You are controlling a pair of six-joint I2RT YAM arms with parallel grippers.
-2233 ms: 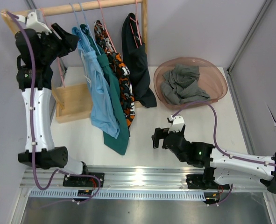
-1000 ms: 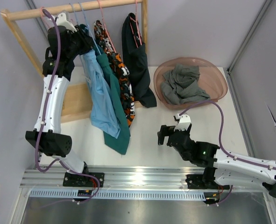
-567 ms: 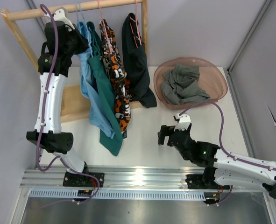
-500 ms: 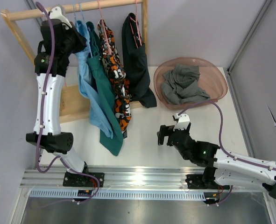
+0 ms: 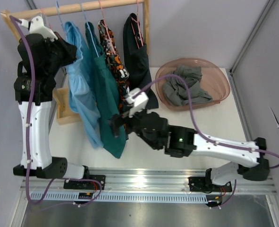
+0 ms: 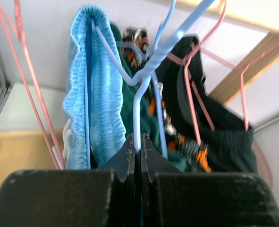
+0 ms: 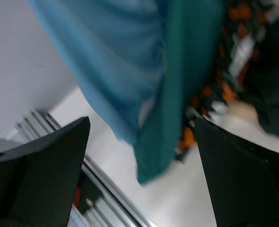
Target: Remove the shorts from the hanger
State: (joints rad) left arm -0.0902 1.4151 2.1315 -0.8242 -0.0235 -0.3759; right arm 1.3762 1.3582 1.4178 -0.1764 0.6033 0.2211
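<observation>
Left arm [image 5: 33, 123] stands tall off its base, wrist bent over to the right at the top, and the left gripper [image 6: 138, 144] is pinched tight on a thin blue hanger wire [image 6: 151, 71]. Right arm [image 5: 215, 146] is raised well above the table, folded back and stretched far leftward, right gripper [image 5: 114, 126] spread wide.
</observation>
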